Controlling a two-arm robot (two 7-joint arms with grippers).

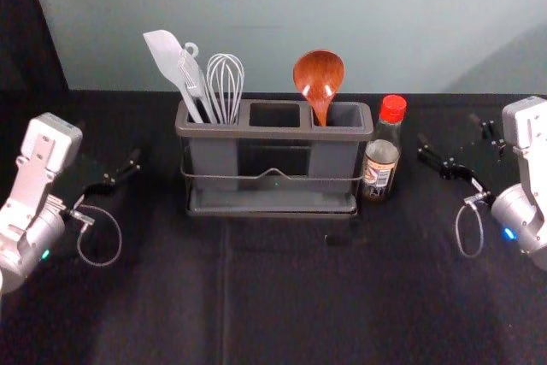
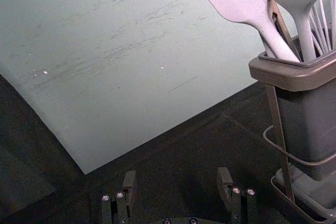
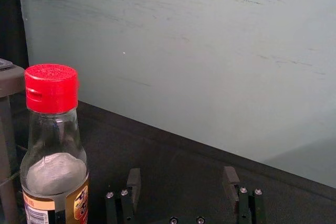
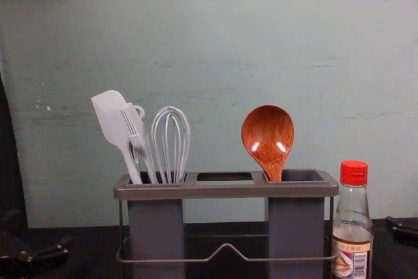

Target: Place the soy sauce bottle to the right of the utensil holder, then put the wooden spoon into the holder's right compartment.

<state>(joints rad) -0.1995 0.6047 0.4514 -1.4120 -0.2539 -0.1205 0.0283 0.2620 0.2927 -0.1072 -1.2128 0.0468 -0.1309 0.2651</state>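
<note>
head view: wooden spoon (image 1: 319, 74) in holder's (image 1: 280, 133) right compartment (image 1: 332, 160)

I'm looking down at a table covered in black cloth (image 1: 291, 314), where the grey rectangular utensil holder (image 1: 273, 133) with a wire rail stands upright. Just to the holder's right I have the clear, red-capped soy sauce bottle (image 1: 381, 164), upright. A faint crease (image 1: 225, 297) runs from the holder towards me.

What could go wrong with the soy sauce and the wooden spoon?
The soy sauce bottle stands close beside the utensil holder, so the right gripper, open to its right, might tip it by swinging inward. The wooden spoon leans in the right compartment, bowl up; a bump could shift it.
</note>
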